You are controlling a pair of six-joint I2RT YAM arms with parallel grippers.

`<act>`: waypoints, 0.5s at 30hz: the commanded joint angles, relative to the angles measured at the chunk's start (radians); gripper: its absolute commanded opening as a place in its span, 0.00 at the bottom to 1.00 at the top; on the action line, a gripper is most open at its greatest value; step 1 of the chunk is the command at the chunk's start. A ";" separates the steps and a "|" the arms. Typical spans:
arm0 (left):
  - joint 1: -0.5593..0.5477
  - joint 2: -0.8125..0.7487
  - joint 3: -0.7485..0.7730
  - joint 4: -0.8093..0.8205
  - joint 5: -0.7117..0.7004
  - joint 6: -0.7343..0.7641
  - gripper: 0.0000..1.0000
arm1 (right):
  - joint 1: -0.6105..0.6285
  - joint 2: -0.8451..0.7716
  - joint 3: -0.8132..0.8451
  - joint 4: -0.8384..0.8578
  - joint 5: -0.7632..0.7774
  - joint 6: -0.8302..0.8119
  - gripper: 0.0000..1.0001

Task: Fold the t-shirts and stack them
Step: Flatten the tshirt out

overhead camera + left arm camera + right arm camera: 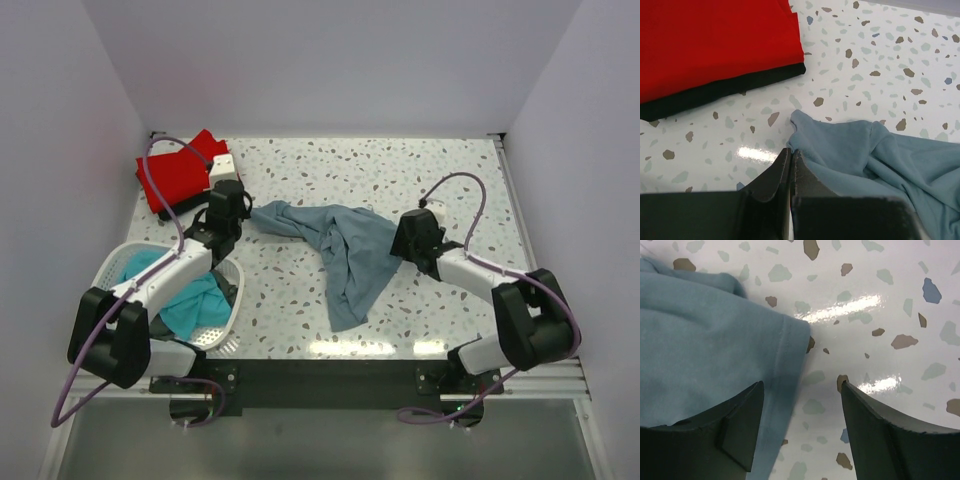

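The grey-blue t-shirt (345, 250) lies crumpled mid-table, one end drawn out to the left. My left gripper (240, 213) is shut at that end, and in the left wrist view its jaws (790, 150) pinch the shirt's edge (880, 160). My right gripper (405, 242) is at the shirt's right edge. In the right wrist view it stands open (802, 385) astride the hem (705, 340), with one finger over the cloth and the other over bare table. A folded red t-shirt (180, 170) (715, 40) lies on a black one (725, 90) at the back left. The teal t-shirt (195, 305) is in the basket.
The white lattice basket (222, 333) stands at the near left beside the left arm. The speckled table (400, 170) is bounded by white walls at the back and both sides. A dark rail (320, 380) runs along the front edge.
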 commanded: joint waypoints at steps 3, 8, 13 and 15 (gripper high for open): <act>0.008 0.008 0.000 0.065 -0.012 0.023 0.00 | -0.068 0.072 0.051 0.160 -0.120 -0.031 0.65; 0.013 0.013 0.002 0.066 -0.021 0.032 0.00 | -0.094 0.147 0.077 0.201 -0.160 -0.038 0.63; 0.017 0.017 0.002 0.066 -0.032 0.039 0.00 | -0.111 0.215 0.126 0.208 -0.186 -0.049 0.58; 0.019 0.020 0.003 0.066 -0.033 0.042 0.00 | -0.111 0.239 0.136 0.204 -0.189 -0.051 0.56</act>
